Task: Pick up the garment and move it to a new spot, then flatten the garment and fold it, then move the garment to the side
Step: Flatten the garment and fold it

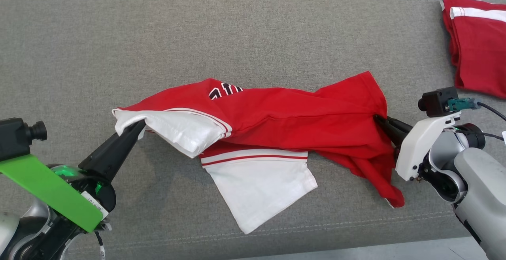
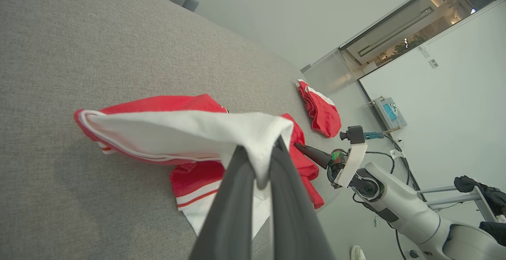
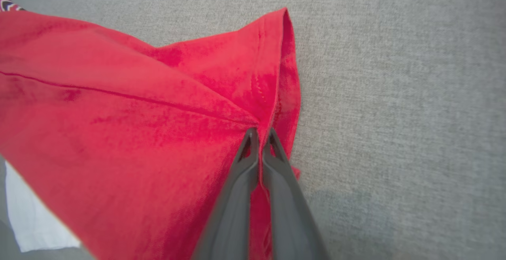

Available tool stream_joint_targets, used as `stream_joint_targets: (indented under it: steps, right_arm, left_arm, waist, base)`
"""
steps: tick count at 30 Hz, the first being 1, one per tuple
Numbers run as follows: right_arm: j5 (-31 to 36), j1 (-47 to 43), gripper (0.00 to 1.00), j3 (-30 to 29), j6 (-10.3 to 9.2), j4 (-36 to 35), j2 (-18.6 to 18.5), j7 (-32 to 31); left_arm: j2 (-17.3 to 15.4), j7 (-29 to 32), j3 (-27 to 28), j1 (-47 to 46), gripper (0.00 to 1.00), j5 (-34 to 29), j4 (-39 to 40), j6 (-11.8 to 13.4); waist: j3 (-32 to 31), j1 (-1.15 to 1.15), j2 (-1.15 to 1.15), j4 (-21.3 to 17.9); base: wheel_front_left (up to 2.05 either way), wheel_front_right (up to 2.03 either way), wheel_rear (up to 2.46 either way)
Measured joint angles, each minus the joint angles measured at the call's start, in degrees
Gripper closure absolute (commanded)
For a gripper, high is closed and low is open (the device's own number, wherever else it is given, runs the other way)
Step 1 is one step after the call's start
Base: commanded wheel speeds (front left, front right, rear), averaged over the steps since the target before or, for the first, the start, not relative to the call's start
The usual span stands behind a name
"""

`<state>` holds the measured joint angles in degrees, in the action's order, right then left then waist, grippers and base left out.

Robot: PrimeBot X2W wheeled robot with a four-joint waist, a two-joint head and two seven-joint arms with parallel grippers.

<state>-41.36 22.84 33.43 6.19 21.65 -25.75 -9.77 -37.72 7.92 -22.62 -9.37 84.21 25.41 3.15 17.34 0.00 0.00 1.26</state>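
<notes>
Now you are handling a soft, light red-and-white jersey point(image 1: 276, 113), lying crumpled well apart from the folded red garment point(image 1: 480, 46). Your left gripper point(image 1: 138, 127) is pinching its white sleeve point(image 1: 178, 131), and your right gripper point(image 1: 378, 118) is pinching the red hem point(image 1: 378, 94) nearer that garment. The limp cloth is likely going to sag between them.

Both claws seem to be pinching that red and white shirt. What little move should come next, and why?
Probably lift both arms together, easing them apart. The left gripper is shut on the white sleeve and the right gripper on the red hem, opposite ends of the garment, which lies crumpled on the grey surface; raising it should let it hang open for carrying.
</notes>
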Motion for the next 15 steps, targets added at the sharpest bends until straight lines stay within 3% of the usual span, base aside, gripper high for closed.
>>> stream_joint_targets:
  steps: [8, 15]
  right_arm:
    - [0.5, 1.0, 1.0, -0.1, 0.34, -0.2, -0.1, 2.6]
    - [-1.4, 2.3, 1.0, -2.7, 0.37, -4.7, -0.6, 5.8]
  left_arm:
    - [0.0, -0.5, 0.4, 0.0, 1.0, -0.1, -0.5, 0.0]
    - [-0.1, -1.0, 1.8, -1.1, 1.0, -0.6, -0.7, -0.1]
  waist:
    - [-0.4, 0.0, 0.0, -0.2]
    - [-1.8, 0.0, 0.0, -0.5]
  base:
    - [0.0, 0.0, 0.0]
    - [0.0, 0.0, 0.0]
